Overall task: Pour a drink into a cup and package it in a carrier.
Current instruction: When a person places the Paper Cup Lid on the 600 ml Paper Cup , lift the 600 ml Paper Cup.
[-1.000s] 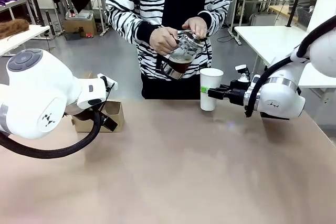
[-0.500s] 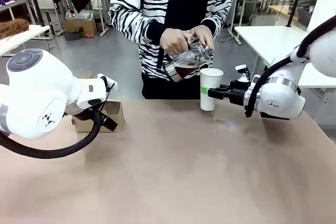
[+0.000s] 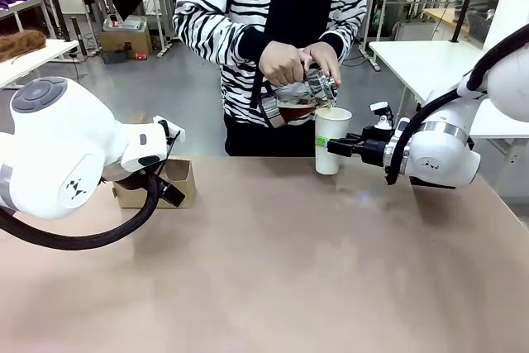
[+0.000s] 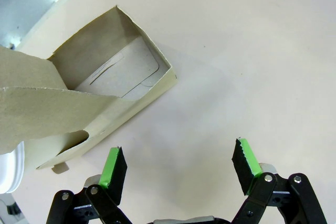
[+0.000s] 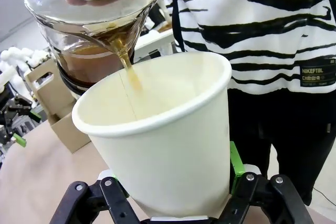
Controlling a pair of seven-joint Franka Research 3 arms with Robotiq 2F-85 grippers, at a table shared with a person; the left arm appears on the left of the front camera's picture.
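A person tilts the glass jug (image 3: 297, 97) with both hands over the white paper cup (image 3: 332, 140). In the right wrist view a thin stream of the brown drink (image 5: 127, 62) runs from the jug (image 5: 94, 19) into the cup (image 5: 168, 140). My right gripper (image 3: 329, 146) is shut on the cup's middle, and a green pad (image 5: 235, 163) presses its side. The brown carrier (image 3: 175, 176) stands at the table's far left. My left gripper (image 4: 180, 166) hovers open just beside the carrier (image 4: 105, 77), holding nothing.
The tan tabletop (image 3: 273, 262) stretches bare between both arms. The person stands at the far edge, right behind the cup. A white table (image 3: 421, 59) and a cardboard box (image 3: 124, 39) stand in the room beyond.
The person has moved the jug right and tipped it further, bringing its spout over the cup's rim. Both arms and the cup have stayed still.
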